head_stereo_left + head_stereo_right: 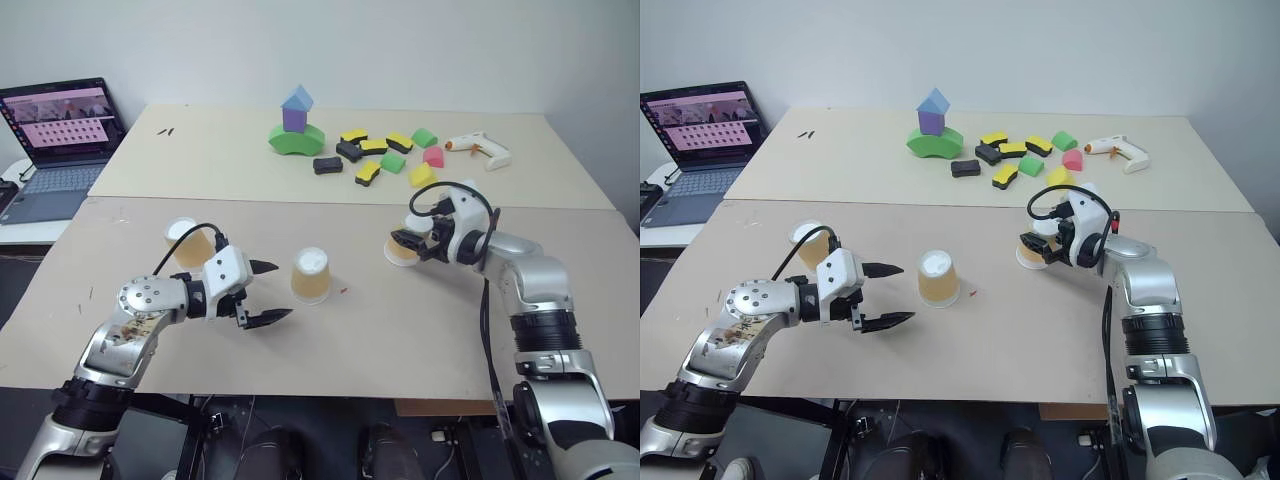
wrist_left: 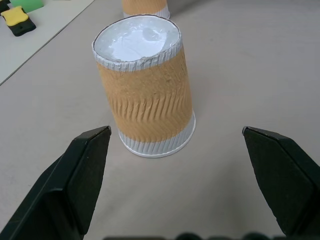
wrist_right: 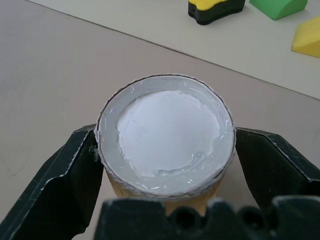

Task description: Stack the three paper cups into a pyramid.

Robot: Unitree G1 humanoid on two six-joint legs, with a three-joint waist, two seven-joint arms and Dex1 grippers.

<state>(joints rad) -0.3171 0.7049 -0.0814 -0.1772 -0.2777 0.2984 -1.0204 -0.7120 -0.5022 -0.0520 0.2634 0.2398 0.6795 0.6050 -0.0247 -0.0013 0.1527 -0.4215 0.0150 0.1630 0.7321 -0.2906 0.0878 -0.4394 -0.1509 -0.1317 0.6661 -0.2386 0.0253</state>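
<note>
Right of centre on the near table [image 1: 400, 340]: right paper cup [image 3: 167, 132], upside down with white base up, straddled by the right gripper [image 1: 410, 236], black fingers [image 3: 65, 170] spread wide, one at each side of the cup wall. No visible squeeze, no visible lift; judged as just before the pinch. Centre of the table: middle paper cup [image 1: 311, 275], also inverted, standing free. Just left of it, apart from it: left gripper [image 1: 280, 290], spread wide, holding nothing, aimed at that cup. Far left behind that arm: left paper cup [image 1: 185, 240], same way up, well apart from the other two. No pyramid yet, no two cups side by side. Risks from here, as judgement only: thin corrugated paper, so easy to dent or crush under a hard close; tapered wall, so likely to slip down out of a loose pinch or tilt on the lift. Off-centre closing likely to shove the light cup sideways or tip it over rather than catch it. Base pair needing to end up touching or nearly so; too wide a gap and no seat for the top cup, straight down between them. Possible knock to the middle cup from the open left fingers during any swing past it, and a possible clash of both arms near the centre. Foam blocks [image 1: 395, 160], block tower [image 1: 296, 128] and glue gun [image 1: 480, 148] on the far table, well clear, no hazard.
</note>
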